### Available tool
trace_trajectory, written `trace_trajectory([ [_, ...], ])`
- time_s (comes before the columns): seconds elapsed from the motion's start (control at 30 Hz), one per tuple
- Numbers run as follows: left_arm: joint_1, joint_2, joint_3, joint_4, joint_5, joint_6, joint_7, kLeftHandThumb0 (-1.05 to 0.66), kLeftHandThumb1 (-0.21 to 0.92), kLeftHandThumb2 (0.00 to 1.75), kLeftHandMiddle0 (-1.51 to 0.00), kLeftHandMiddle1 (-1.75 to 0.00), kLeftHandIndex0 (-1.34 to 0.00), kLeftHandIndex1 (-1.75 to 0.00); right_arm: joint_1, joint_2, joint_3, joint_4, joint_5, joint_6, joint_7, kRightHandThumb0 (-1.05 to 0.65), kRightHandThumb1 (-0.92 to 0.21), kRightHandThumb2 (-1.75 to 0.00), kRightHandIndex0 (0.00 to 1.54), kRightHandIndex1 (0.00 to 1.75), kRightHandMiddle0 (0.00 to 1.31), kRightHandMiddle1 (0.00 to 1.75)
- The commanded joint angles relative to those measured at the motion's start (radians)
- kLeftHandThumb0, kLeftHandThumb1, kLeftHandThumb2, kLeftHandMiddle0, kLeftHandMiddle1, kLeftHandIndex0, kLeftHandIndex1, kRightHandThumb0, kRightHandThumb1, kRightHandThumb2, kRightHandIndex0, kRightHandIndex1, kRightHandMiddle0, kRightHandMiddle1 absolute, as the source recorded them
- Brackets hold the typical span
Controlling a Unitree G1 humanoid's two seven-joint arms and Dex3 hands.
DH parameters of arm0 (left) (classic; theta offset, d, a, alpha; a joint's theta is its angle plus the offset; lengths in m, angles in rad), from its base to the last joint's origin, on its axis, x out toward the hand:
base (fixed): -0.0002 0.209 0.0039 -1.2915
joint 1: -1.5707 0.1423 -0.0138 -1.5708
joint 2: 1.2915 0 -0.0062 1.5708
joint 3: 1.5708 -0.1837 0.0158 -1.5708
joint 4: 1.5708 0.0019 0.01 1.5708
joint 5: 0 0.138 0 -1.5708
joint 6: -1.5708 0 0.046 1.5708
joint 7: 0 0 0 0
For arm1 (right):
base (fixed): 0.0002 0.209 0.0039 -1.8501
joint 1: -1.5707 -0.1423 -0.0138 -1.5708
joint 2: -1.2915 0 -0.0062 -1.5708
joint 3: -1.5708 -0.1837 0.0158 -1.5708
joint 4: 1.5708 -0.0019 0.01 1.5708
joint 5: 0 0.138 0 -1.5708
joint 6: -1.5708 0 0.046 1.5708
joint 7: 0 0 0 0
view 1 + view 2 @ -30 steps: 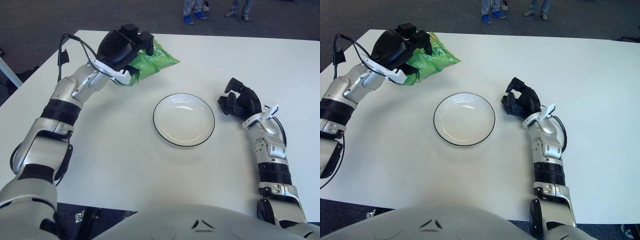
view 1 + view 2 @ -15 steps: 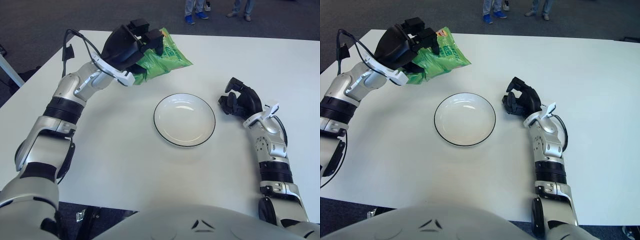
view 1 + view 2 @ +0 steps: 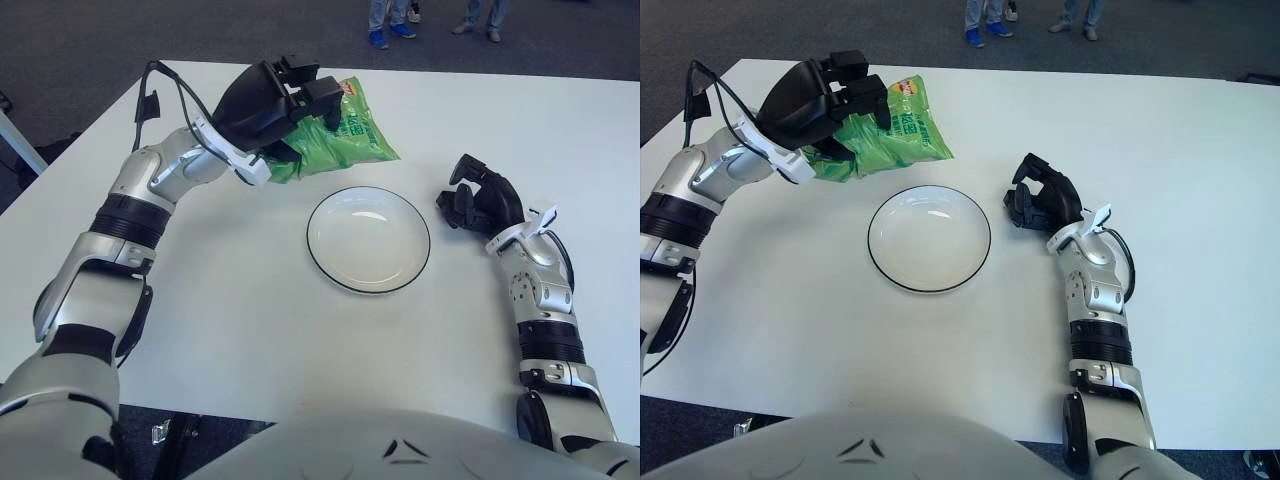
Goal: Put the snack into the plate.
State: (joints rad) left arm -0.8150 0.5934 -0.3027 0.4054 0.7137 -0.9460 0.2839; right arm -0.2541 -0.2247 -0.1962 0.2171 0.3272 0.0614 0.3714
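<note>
Spreading across nearly the whole view, the broad white rectangular table (image 3: pixel 300 330) carries the work surface, with a strip of dark grey carpet floor (image 3: pixel 80 40) beyond its far edge where the legs of standing bystanders (image 3: pixel 385 20) show.

Next in size, the round white ceramic plate with a thin dark rim (image 3: pixel 368 239) sits near the table's middle, bare inside, apparently placed where both arms can reach it.

Above and to the plate's far-left side hangs the crinkled green plastic snack bag (image 3: pixel 335 140), lifted clear of the table. The left hand (image 3: pixel 265 105) has its black fingers clamped over the bag's top from above, so the bag dangles toward the plate; its lower corner shows near the plate's far rim but not yet over the centre. I judge this the carry stage, with the release still to come.

Just right of the plate, the right hand (image 3: pixel 480 205) shows idle, its fingers curled together around nothing.
</note>
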Motion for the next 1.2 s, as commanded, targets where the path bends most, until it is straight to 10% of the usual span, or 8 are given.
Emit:
trace_trajectory([
  [0.0,0.009,-0.006,0.007,-0.033,-0.009,-0.016,-0.027,0.00,-0.06,1.72,-0.92,-1.66,-0.67,-1.75,0.036,0.001,0.008,0.047,-0.017,0.035,-0.006,-0.47,-0.36,-1.27,1.30,1.75,0.58,1.75],
  [1.17,0.073,-0.186,-0.067,-0.119,-0.374,0.011,-0.466,-0.01,-0.06,1.74,-0.89,-1.75,-0.67,-1.73,0.033,0.019,0.015,0.037,-0.015,0.050,-0.071,-0.48,-0.32,-1.31,1.27,1.75,0.61,1.75],
])
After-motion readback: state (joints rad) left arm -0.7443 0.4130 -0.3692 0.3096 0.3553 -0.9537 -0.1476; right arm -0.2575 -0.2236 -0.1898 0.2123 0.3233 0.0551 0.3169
